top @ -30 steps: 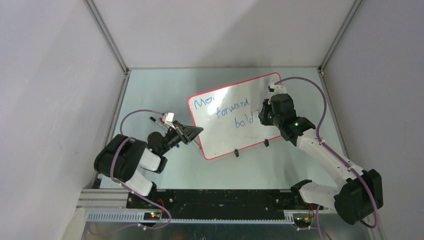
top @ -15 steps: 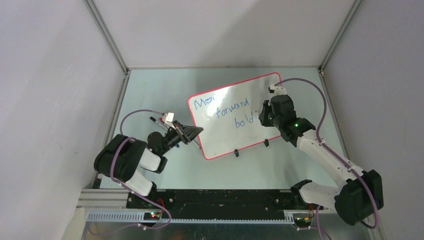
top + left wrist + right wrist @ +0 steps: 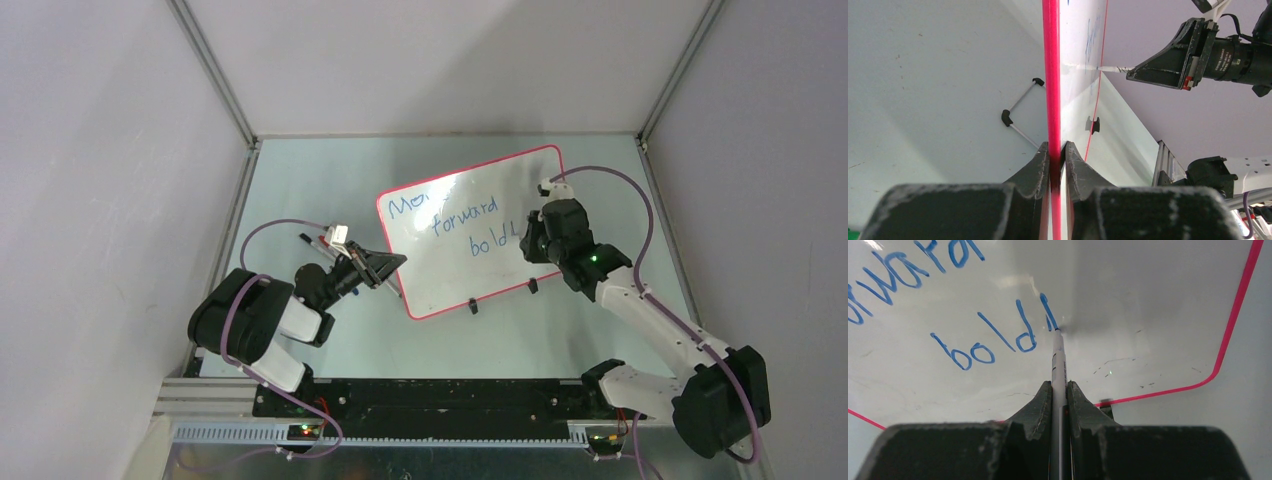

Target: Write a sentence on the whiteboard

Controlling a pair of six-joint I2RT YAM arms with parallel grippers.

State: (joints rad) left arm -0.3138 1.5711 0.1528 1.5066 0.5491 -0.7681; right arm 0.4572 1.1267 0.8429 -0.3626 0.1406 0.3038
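The whiteboard [image 3: 450, 268], glossy white with a red-pink frame, lies angled on the table. The sentence [image 3: 462, 218] in blue reads "Move", "forward" and "boldl" in stepped lines. My left gripper [image 3: 393, 263] is shut on the board's left edge, and the left wrist view shows the frame [image 3: 1051, 75] pinched between the fingers of this gripper [image 3: 1054, 148]. My right gripper [image 3: 530, 240] is shut on a white marker [image 3: 1058, 357]. Its tip touches the board at the foot of the last blue stroke [image 3: 1049, 312], just right of "bold" [image 3: 983, 342]. The right wrist view shows that gripper [image 3: 1059, 386] clamped on the marker barrel.
Two black clip feet [image 3: 472, 306] [image 3: 532, 285] sit on the board's near edge. A thin rod with black ends [image 3: 1020, 106] and white pens [image 3: 312, 240] lie on the table left of the board. Grey walls close in the table. A metal rail [image 3: 400, 430] runs along the near edge.
My right gripper has moved toward the near edge along the board, drawing a new downstroke after "bold". The left gripper and the board have stayed still.
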